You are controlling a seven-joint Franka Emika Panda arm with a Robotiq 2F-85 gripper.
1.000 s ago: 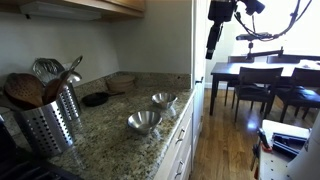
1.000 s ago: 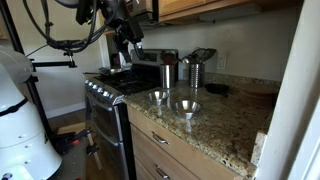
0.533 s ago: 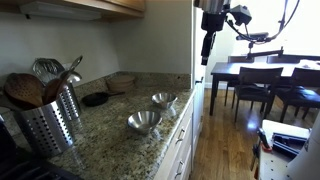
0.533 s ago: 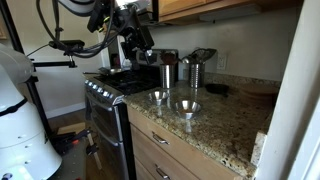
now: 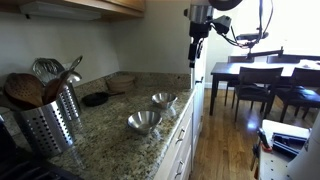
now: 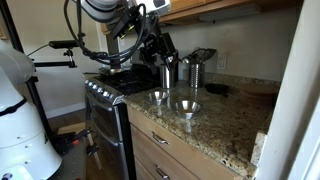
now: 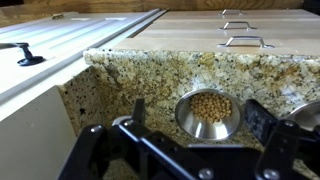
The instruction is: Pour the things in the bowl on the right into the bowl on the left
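Two steel bowls stand on the granite counter (image 5: 110,135) near its front edge, seen in both exterior views (image 5: 163,98) (image 5: 144,121) (image 6: 158,96) (image 6: 186,106). In the wrist view one bowl (image 7: 209,110) holds small tan beans, and the rim of the other bowl (image 7: 306,112) shows at the right edge. My gripper (image 7: 198,112) is open and empty, high above the counter, with the bean bowl framed between its fingers. It also shows in both exterior views (image 5: 195,52) (image 6: 163,50), well above the bowls.
Perforated steel utensil holders (image 5: 50,118) (image 6: 195,70) stand at the back of the counter. A stove (image 6: 115,95) adjoins the counter. Cabinet drawers with handles (image 7: 245,41) run below the counter edge. A dining table with chairs (image 5: 265,80) stands beyond.
The arm has swung toward the counter: leftward in one exterior view and rightward toward the bowls in the other. The bowls have not moved.
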